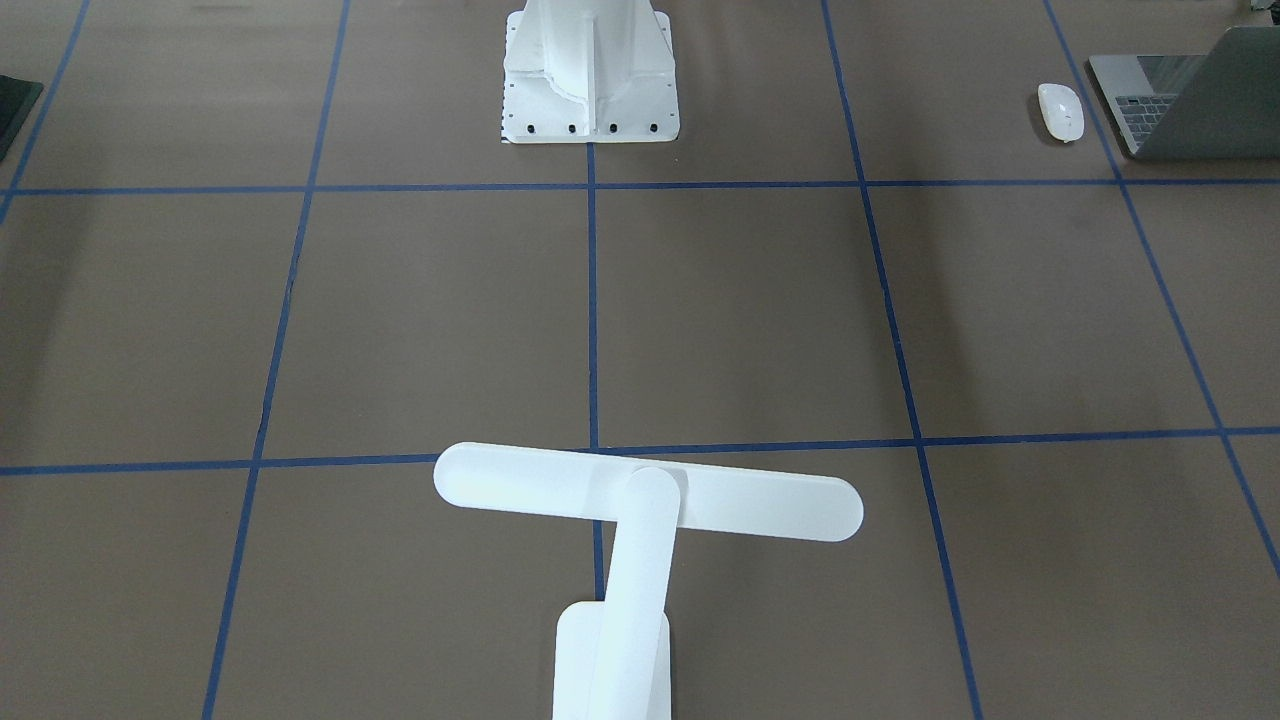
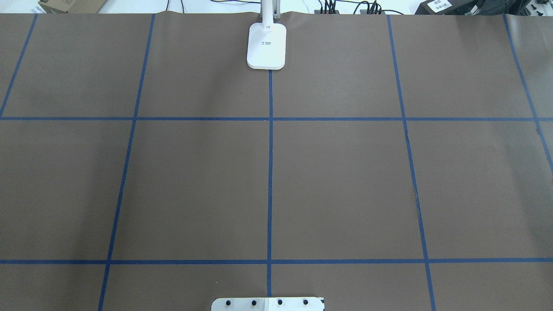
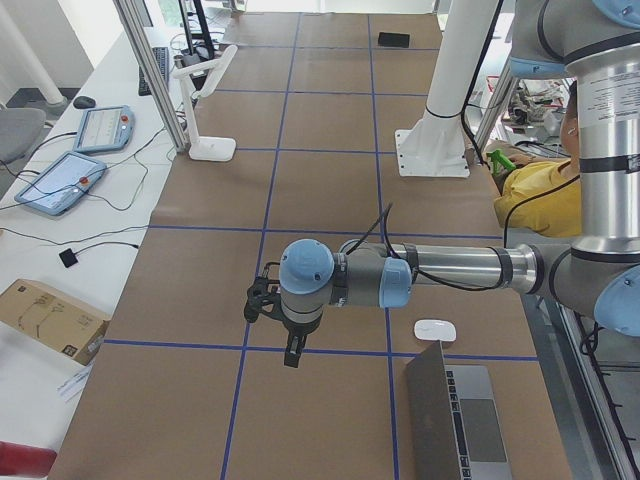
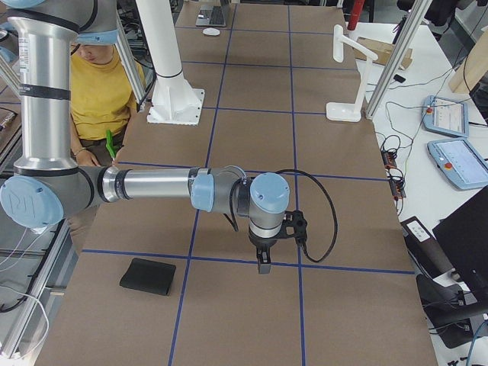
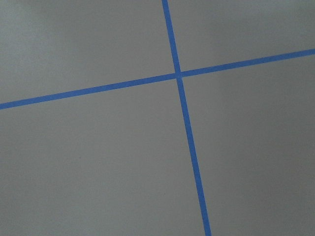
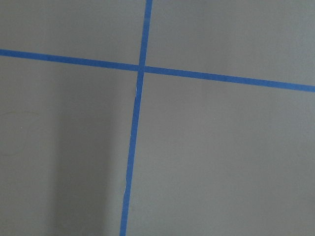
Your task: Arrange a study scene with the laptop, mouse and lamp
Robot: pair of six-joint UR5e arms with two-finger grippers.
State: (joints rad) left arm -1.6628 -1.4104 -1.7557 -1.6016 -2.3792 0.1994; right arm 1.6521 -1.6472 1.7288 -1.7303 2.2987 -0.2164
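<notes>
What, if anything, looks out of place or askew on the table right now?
Nothing is spilled, tipped or damaged. The lamp stands upright, though its bar head sits slightly skewed to the blue tape line beneath it. The laptop and mouse sit side by side at one end of the table, well apart from the lamp.

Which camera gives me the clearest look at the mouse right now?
Exterior front-facing: the mouse is seen from above, whole and unblocked, beside the laptop. Exterior left also shows it whole, at a flatter angle; exterior right shows only a far speck. Overhead and both wrist views miss it.
</notes>
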